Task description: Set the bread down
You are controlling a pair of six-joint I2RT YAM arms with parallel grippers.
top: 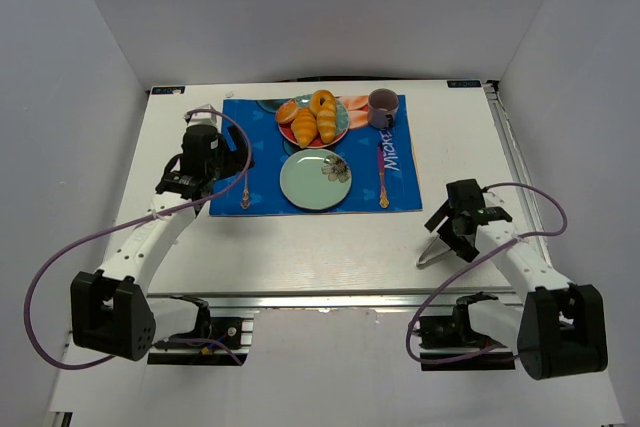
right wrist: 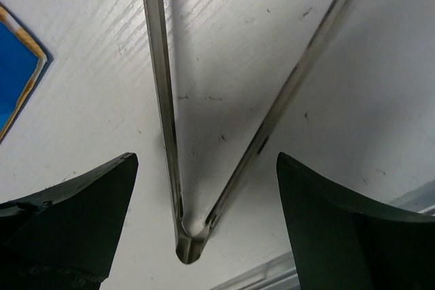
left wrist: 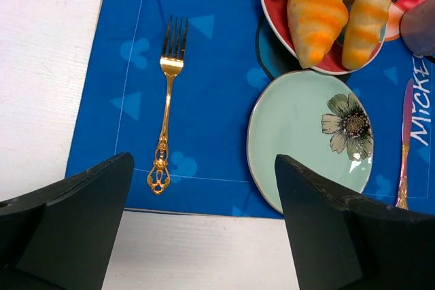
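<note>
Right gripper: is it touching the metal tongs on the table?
Apart. The right wrist view shows the tongs lying between the open right gripper's jaws, with bare table on both sides.

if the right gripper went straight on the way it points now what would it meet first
Most likely the metal tongs, lying on the white table directly ahead of the open right gripper. Depth is unclear; it might straddle them and touch the table instead.
</note>
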